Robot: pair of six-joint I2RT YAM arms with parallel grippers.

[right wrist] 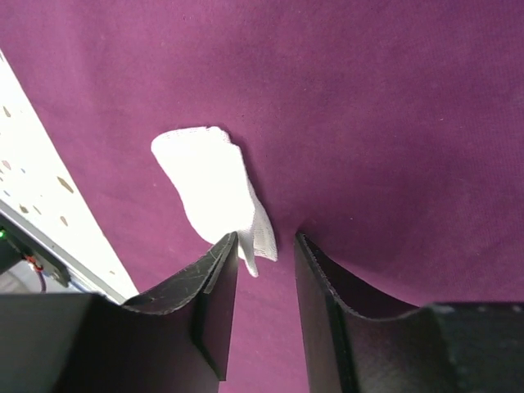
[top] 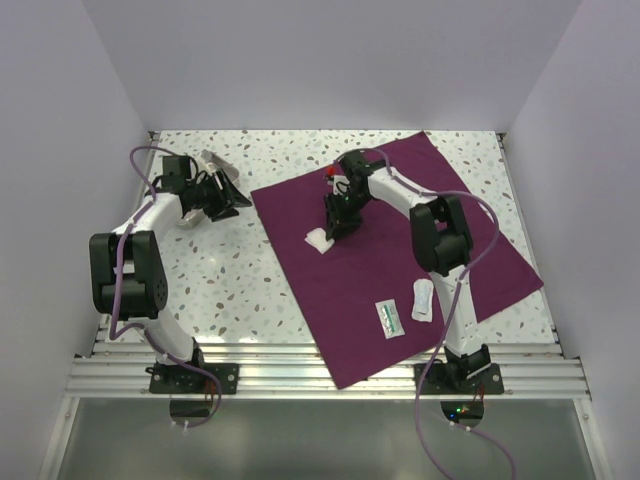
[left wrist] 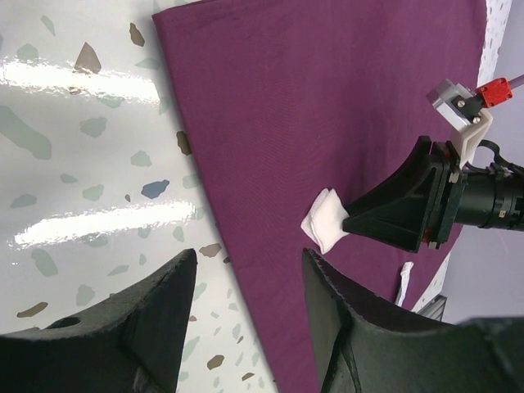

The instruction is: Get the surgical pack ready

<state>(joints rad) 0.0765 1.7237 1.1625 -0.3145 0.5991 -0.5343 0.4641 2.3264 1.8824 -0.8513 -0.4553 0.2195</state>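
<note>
Standing half open above surgical pack (right wrist: pixel 368 98), right claw (right wrist: pixel 266 239), touching gauze pad (right wrist: pixel 209 176)

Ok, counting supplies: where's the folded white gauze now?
Top view: the gauze lies on the purple cloth, near its left edge, right at the fingertips of the right gripper.

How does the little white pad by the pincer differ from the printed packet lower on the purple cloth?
The white pad is plain and rumpled; the printed packet is flat and rectangular. The white pad lies near the left edge of the purple cloth, at the open tips of the right pincer; the printed packet lies near its front edge, with no pincer near. Both rest on the cloth.
</note>
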